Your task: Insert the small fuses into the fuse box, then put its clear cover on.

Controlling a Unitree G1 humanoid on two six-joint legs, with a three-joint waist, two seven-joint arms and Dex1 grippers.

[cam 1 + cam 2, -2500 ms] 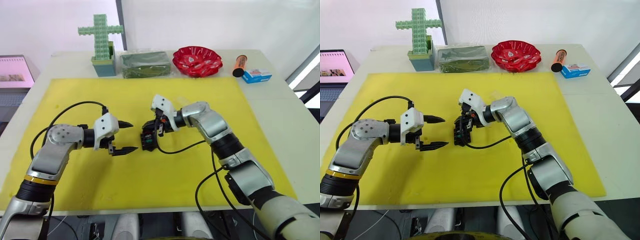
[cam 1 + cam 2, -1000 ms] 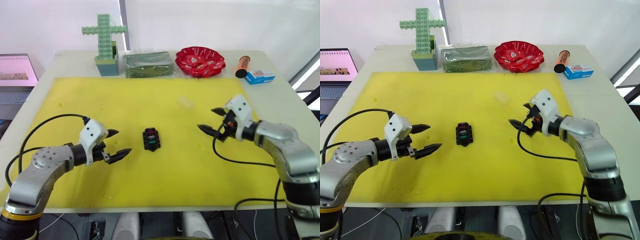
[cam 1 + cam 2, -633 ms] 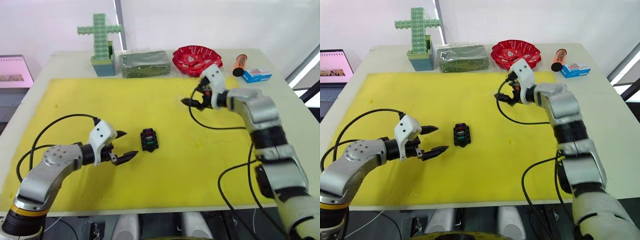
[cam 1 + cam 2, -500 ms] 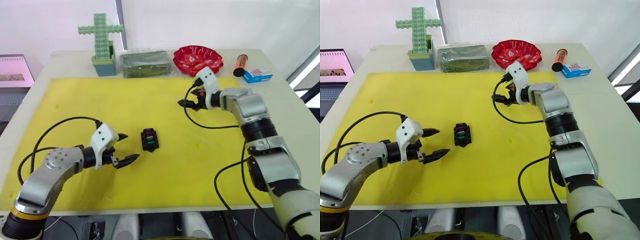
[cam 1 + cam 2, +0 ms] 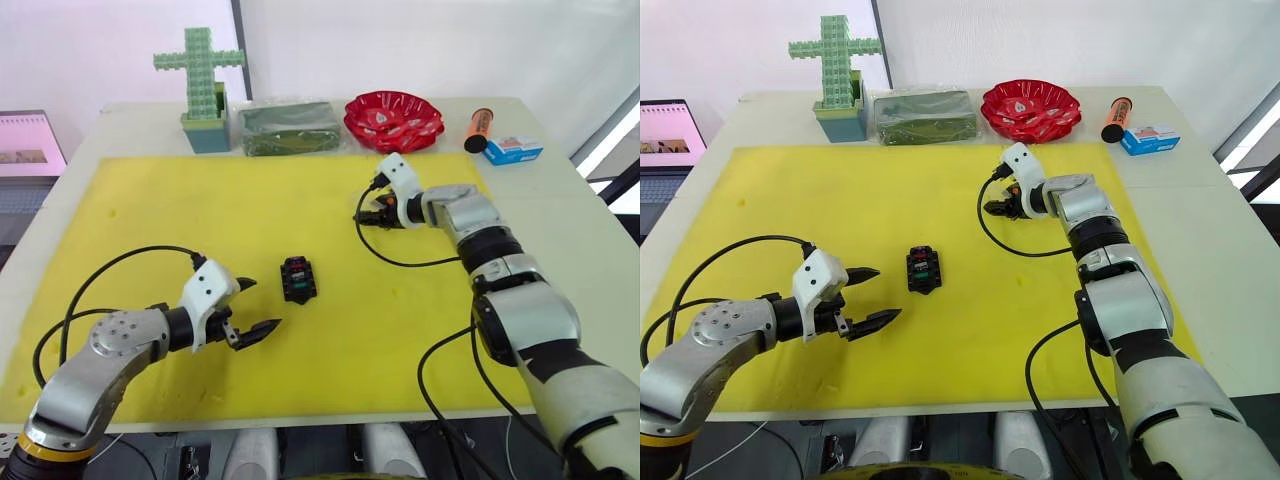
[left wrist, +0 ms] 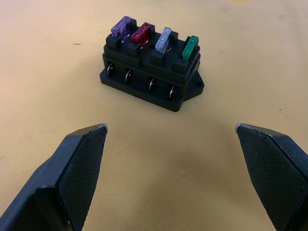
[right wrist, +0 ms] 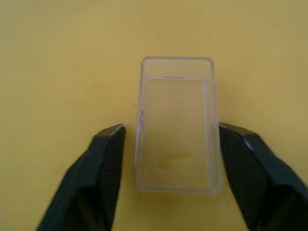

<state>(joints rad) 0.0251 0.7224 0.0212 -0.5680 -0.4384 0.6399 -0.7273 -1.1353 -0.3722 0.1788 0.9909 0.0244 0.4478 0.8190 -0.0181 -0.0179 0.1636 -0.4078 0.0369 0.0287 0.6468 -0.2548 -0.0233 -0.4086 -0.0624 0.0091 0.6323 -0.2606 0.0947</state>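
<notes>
Now that all four small fuses (image 6: 153, 39) sit in the fuse box (image 5: 298, 278) at frame centre, I've swung my right gripper (image 7: 166, 144) up-right; its open fingers straddle the clear cover (image 7: 176, 124), nothing gripped yet. Left gripper (image 5: 252, 307) hangs open, empty.

Bare yellow mat (image 5: 330, 340) all round fuse box (image 5: 299, 278); left gripper (image 5: 248, 309) near its left-front; clear cover (image 7: 176, 124) between right jaws.

Box (image 5: 299, 279) mid mat (image 5: 150, 220), 4 fuses (image 6: 153, 37) in it; cover (image 7: 177, 124) behind-right; L gripper (image 5: 249, 308) left-front of box.
</notes>
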